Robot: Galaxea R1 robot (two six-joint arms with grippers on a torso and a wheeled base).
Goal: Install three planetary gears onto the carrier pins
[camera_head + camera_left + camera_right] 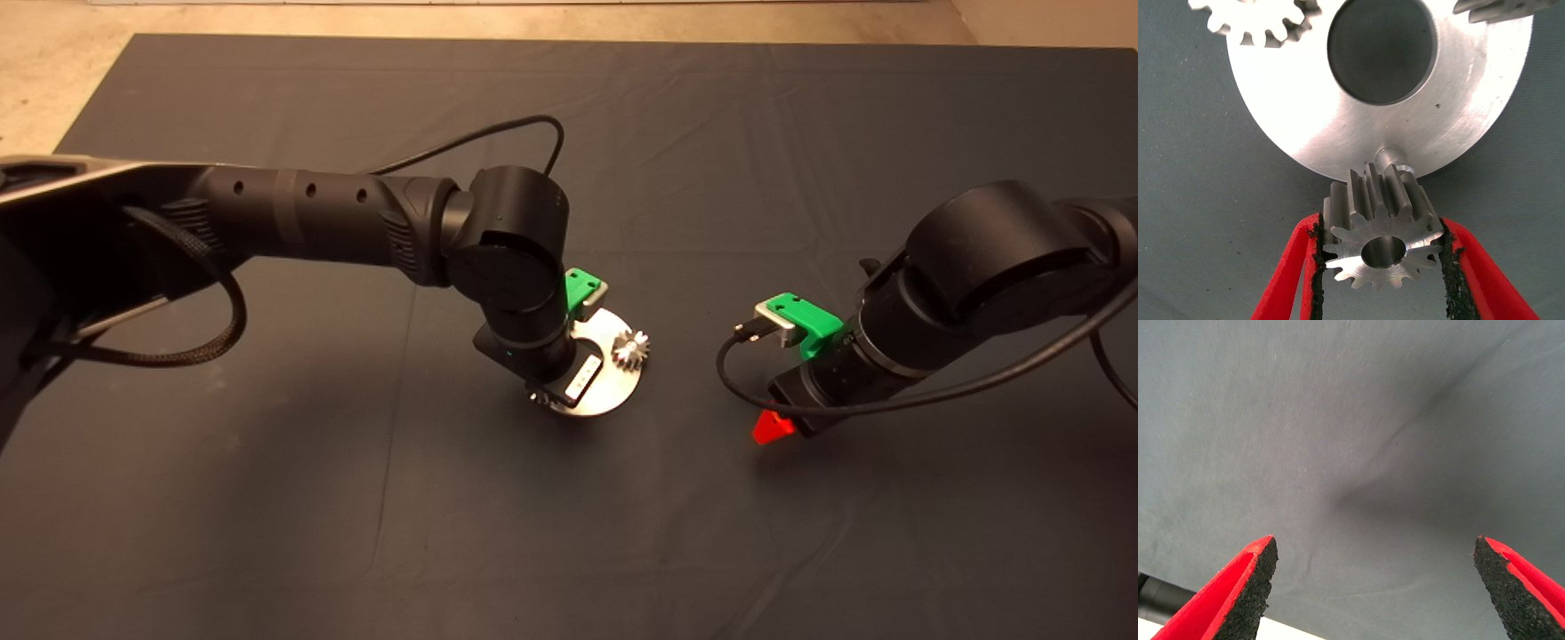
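Clamped between the black pads of the left hand (pixel 1381 267), a small steel gear (pixel 1381 230) fills the lower centre of the left wrist view, its centre hole facing the camera and its teeth pressed by a pad on each side. Just beyond it stands a bare carrier pin (pixel 1390 155) at the rim of the shiny disc (pixel 1305 127); whether the gear touches that pin cannot be told. Past the disc's large central hole, a second gear (pixel 1248 20) sits at the upper left of that frame and part of a third gear (pixel 1501 8) shows at the upper right.

From above, the disc (pixel 613 382) lies near the middle of the dark mat (pixel 267 498) on the counter, with one gear (pixel 630 348) seated at its upper right edge. Most of the disc is covered by the left arm reaching in from the left edge.

Right of the disc and well apart from it, the right hand (pixel 772 428) hangs over bare mat, its fingers (pixel 1238 593) spread wide and holding nothing.
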